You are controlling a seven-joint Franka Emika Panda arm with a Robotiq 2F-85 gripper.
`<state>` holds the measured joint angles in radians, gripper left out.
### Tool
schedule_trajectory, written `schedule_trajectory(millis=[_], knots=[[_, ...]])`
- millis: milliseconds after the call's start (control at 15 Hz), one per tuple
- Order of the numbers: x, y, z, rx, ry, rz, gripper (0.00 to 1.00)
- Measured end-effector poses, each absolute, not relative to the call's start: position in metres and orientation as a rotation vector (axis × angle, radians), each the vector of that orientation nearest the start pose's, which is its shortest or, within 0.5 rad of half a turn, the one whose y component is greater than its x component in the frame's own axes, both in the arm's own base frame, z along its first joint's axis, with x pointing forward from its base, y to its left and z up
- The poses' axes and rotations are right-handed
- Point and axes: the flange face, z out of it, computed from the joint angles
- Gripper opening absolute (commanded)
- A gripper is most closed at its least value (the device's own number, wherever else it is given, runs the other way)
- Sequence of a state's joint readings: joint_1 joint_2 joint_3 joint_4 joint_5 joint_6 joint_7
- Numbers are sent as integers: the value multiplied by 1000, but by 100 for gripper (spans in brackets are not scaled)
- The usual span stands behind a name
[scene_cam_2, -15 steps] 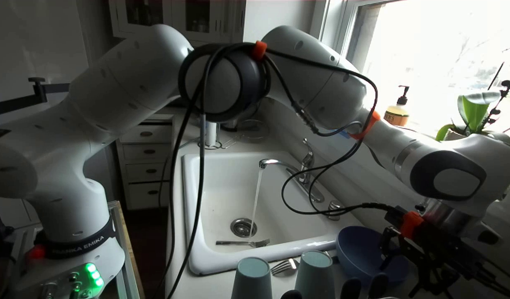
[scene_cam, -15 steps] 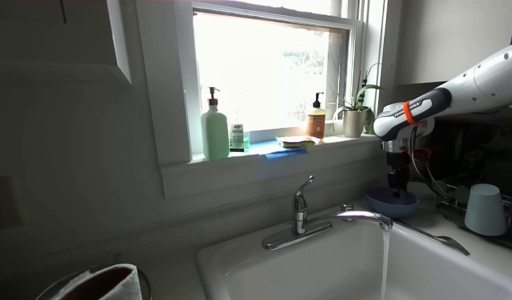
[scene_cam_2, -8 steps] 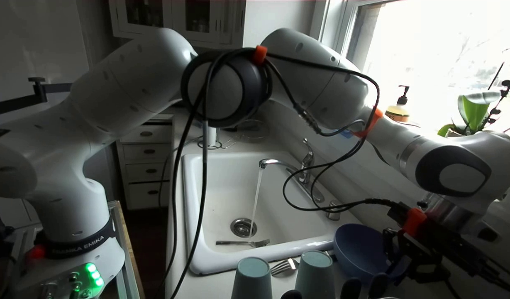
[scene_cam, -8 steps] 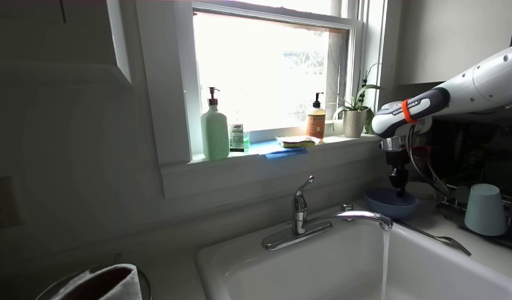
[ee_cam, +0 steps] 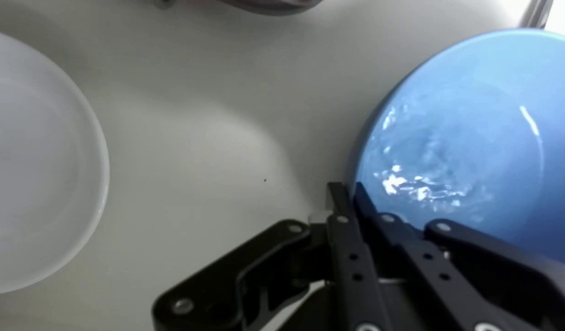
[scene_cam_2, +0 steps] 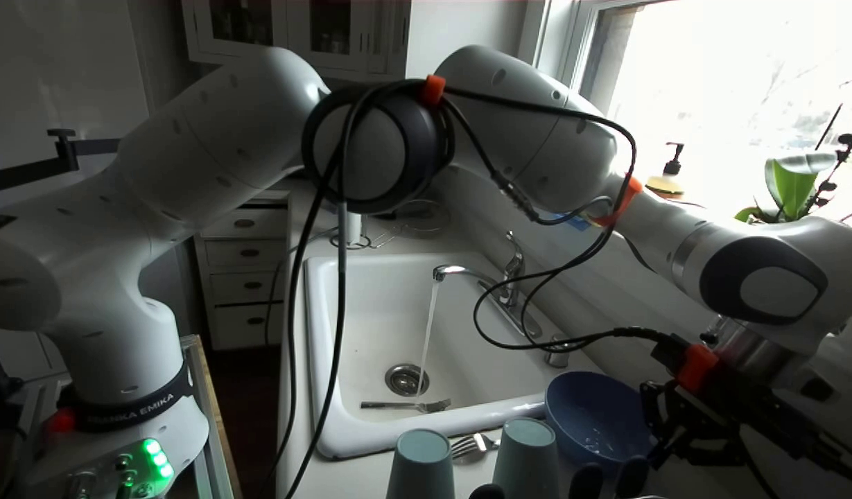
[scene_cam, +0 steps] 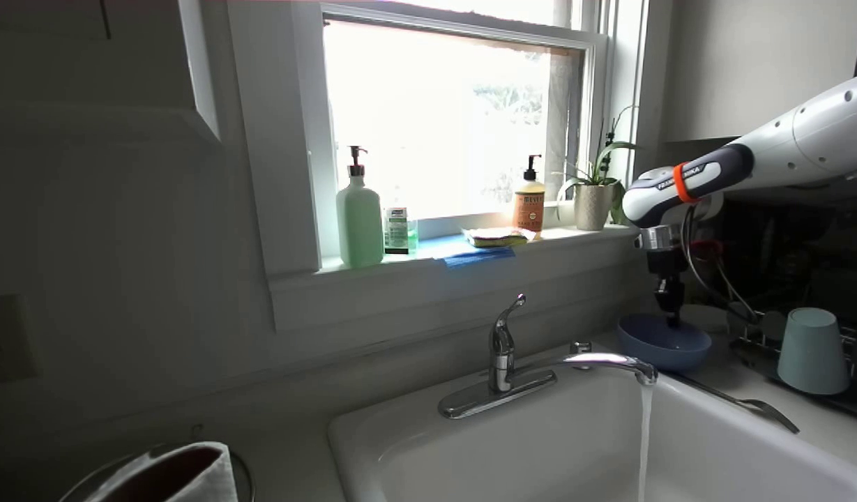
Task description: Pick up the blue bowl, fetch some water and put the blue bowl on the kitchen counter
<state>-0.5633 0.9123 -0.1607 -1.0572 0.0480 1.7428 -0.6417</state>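
White is the kitchen counter [ee_cam: 208, 165] below the bright window [scene_cam: 435, 118], and just beside the far right corner of the sink [scene_cam: 540, 446] in an exterior view, the blue bowl [scene_cam: 662, 351] shows wet glints inside, its rim pinched by the gripper [ee_cam: 348, 189].

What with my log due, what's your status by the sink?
Gripper shut on blue bowl at rim. Water inside, bowl beside sink. Fork close by, possible snag.

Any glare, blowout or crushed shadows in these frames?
In both exterior views, window mostly blown out; in an exterior view, near-black behind the cup; in wrist view, glints inside the blue bowl, soft-edged shadow on the counter beside it.
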Motion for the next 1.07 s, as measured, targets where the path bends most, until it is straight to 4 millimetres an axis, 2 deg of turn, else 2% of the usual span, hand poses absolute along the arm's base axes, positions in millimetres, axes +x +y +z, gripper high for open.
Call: schedule_trajectory(millis=[267, 600, 867, 1067], knots=[[590, -459, 280, -3035, 63, 362, 1], [596, -443, 311, -3023, 31, 364, 1], [604, -420, 328, -3009, -14, 386, 1], [608, -394, 333, -2991, -64, 431, 1]])
